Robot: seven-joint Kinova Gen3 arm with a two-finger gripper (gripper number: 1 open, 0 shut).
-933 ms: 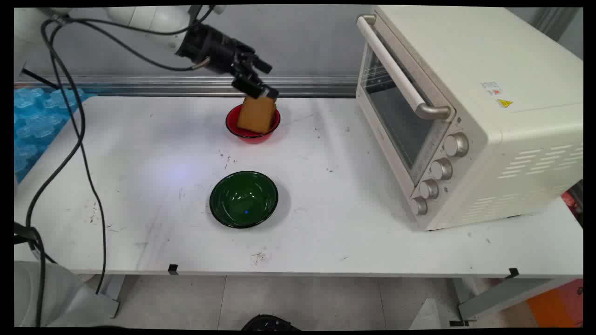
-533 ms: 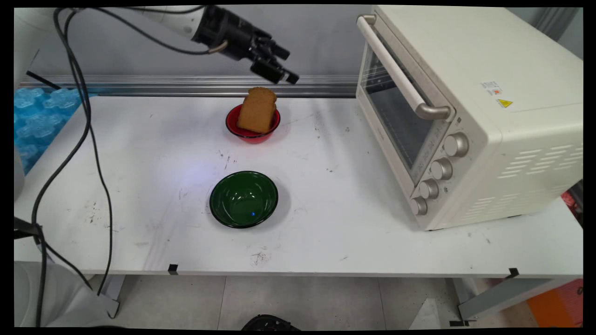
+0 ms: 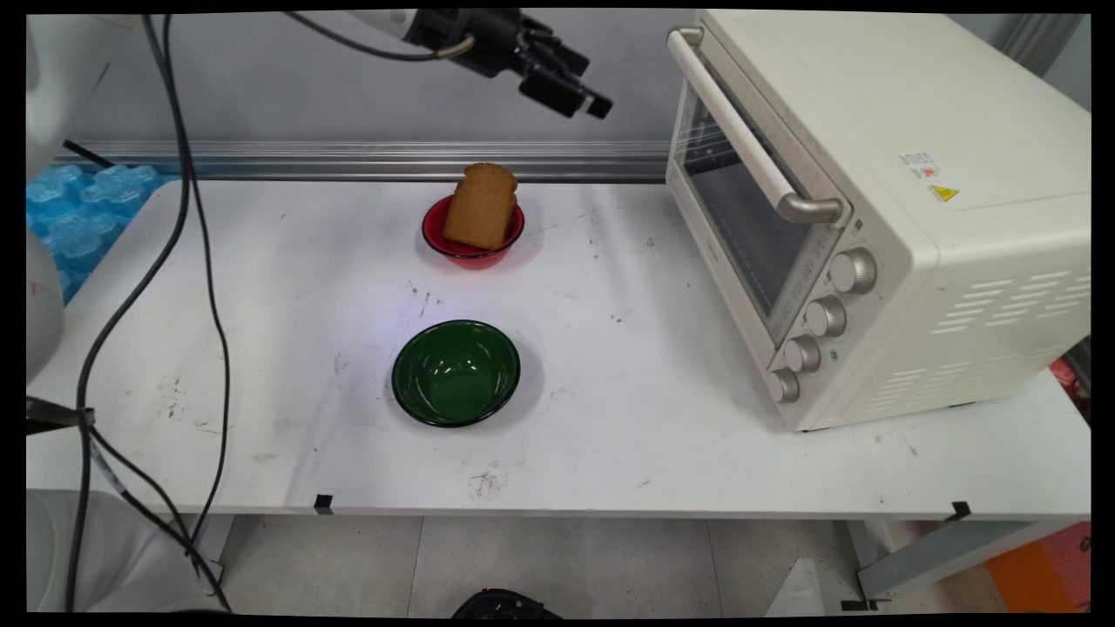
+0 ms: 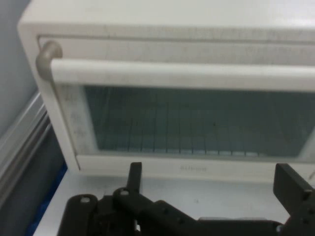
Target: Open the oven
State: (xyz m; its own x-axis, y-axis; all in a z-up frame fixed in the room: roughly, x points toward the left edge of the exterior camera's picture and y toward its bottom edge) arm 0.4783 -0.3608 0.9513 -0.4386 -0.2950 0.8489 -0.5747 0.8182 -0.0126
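The gripper (image 3: 585,97) hangs high above the table's (image 3: 261,287) far edge, level with the upper part of the oven's (image 3: 871,200) door and pointing at it. Its fingers (image 4: 288,184) stand wide apart with nothing between them; in the hand view the two black tips frame only the table and the door's lower frame. That view looks squarely at the oven's front: the handle (image 3: 749,144) runs across the top of the glass, and the wire rack shows dimly behind it. The door is shut.

Nearest the gripper on the table is the bread (image 3: 480,207), a brown slice standing almost upright in the red bowl (image 3: 470,248) near the far edge, leaning against the bowl's rim so that its rounded top rises clear above it. It seems to rest there by its own weight, propped by the bowl's wall. The gripper is well apart from it, up and toward the oven.

The green bowl (image 3: 456,373) sits nearer the front edge, in line with the red one, with nothing in it. The oven fills the table's right end, its four knobs (image 3: 819,318) set in a column beside the door. Black cables (image 3: 187,261) hang down over the left end. Nothing stands between the gripper and the oven door.
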